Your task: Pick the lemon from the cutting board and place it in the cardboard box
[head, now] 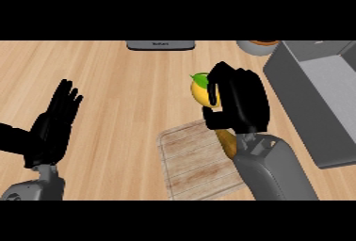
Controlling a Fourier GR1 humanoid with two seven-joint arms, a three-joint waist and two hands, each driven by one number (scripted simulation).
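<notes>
The lemon (201, 90) is in my right hand (240, 101). The fingers and thumb curl round it, and only its left side peeks out, yellow with a bit of green on top. It looks lifted off the board (191, 162), held up past the board's far edge, over the counter (118, 94). So I think the picking part is done.

What is left is the carry and the drop. The box (323, 99) sits to the right, just beside my hand. It looks grey to me, not brown, but it is the only box here, with an open top near the far end. The lemon is not over it yet. I judge I need to move right, get above the opening, and then let go.

My left hand (52, 124) is at the left side, fingers straight and pointing up, holding nothing. It just rests there.

Now I count. One lemon. One board. One box. Two hands. One brown thing (224, 143) lies on the board, half hidden by my right wrist, and I cannot tell what it is. One dark flat thing (160, 44) sits at the far edge of the counter. One bowl (256, 47) shows at the far edge too, with something orange in it, mostly cut off.
</notes>
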